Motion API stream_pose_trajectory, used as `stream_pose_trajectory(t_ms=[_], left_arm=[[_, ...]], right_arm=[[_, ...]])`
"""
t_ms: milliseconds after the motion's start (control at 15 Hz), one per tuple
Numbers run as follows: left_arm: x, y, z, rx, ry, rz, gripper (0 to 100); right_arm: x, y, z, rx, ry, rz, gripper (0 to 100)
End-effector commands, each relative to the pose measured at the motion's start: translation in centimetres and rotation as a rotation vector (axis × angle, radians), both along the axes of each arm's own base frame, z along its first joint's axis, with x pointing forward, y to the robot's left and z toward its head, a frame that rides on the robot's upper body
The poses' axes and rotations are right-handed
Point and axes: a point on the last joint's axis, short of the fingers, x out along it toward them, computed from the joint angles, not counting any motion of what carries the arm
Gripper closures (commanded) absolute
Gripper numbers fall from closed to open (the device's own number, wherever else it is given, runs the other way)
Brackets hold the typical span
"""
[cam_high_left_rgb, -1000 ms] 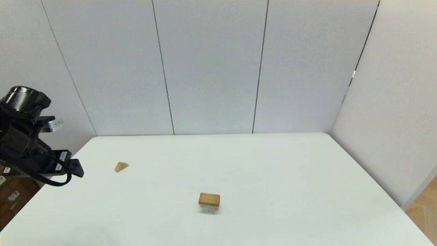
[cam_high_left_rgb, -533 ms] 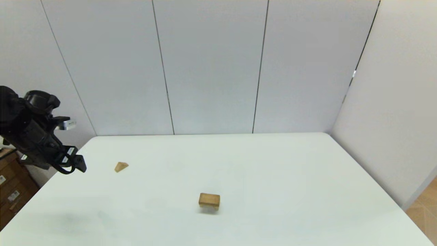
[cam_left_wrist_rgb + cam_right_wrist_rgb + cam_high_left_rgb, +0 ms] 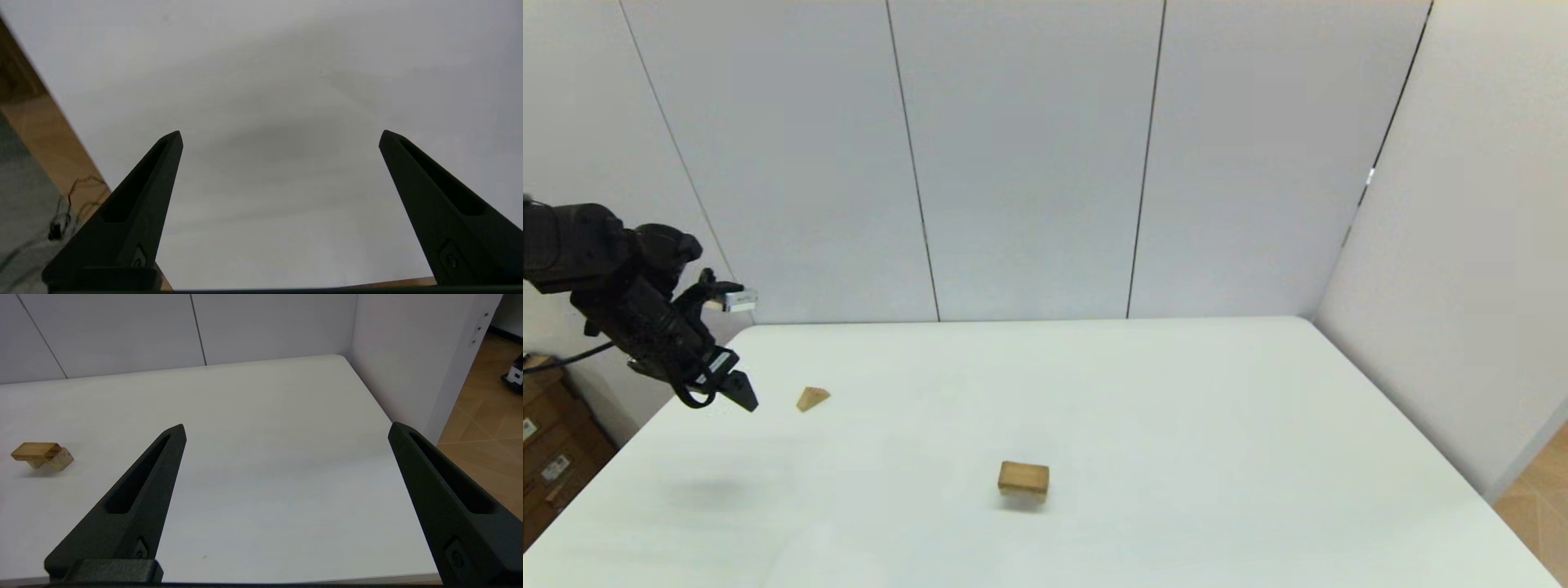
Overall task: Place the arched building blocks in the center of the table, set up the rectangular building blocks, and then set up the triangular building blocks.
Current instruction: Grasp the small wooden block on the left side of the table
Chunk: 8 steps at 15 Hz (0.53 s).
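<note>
The left claw hangs above the bench's left edge, tilted down, just left of the wedge and not touching it. Only the head view shows that small triangular block, lying near the left rim, well apart from the blocks at the bench's middle. From the head these look like one tan piece with a darker underside; the right wrist view shows them from the side, a flat slab sitting on top of a lighter block with end grain showing, and I cannot tell the arch cutout from either angle. The left wrist view shows what the head view cannot: the left claw spread wide with nothing between its fingers, only bare white bench and a soft shadow beneath, plus a strip of wooden floor and a loose cable past the bench edge. The right claw does not appear in the head view; its own camera shows it gaping wide and empty, high by the bench's near edge on the right side, with the floor beyond the far right corner.
</note>
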Motion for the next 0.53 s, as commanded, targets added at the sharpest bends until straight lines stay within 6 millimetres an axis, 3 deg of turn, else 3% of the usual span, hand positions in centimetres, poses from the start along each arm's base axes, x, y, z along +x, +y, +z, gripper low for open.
stream_pose_trajectory(t_ms=[67, 267, 533], left_arm=[[3.3, -0.2, -2.8, -0.009, 0.022, -0.089, 0], [5.0, -0.1, -4.7, 0.002, 0.033, -0.146, 0], [5.7, -0.4, -5.9, 0.008, 0.088, -0.241, 0]], right_arm=[[0.0, 0.0, 0.0, 0.0, -0.001, 0.0, 0], [0.0, 0.0, 0.0, 0.0, -0.001, 0.0, 0], [0.0, 0.0, 0.0, 0.0, -0.001, 0.0, 0]])
